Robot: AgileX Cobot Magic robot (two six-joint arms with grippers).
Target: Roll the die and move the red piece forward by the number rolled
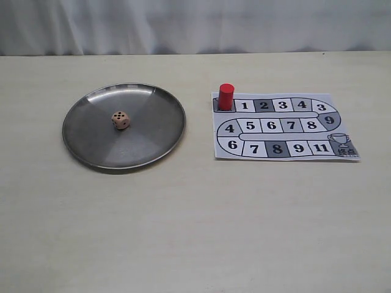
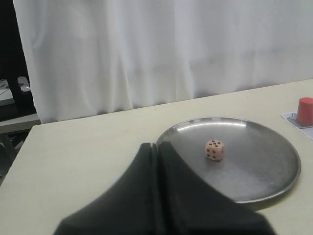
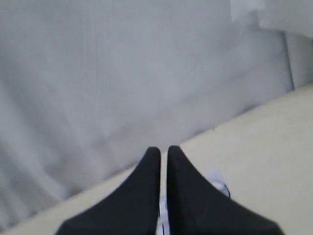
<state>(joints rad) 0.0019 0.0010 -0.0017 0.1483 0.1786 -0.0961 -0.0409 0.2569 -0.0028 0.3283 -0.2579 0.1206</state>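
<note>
The pale beige die (image 1: 120, 119) lies near the middle of a round steel plate (image 1: 85, 137) on the left of the table; it also shows as the die (image 2: 214, 150) in the left wrist view. The red piece (image 1: 226, 96) stands upright on the start square of the paper board (image 1: 281, 149), left of square 1. Neither gripper appears in the exterior view. My left gripper (image 2: 157, 147) is shut and empty, short of the plate's rim, apart from the die. My right gripper (image 3: 163, 151) is shut with only a thin slit, holding nothing; a corner of the paper board (image 3: 217, 182) peeks beside it.
A white curtain (image 1: 195, 24) hangs behind the table's far edge. The board's numbered track winds in three rows to a trophy square (image 1: 342, 144) at its lower right. The red piece (image 2: 306, 110) shows at the edge of the left wrist view.
</note>
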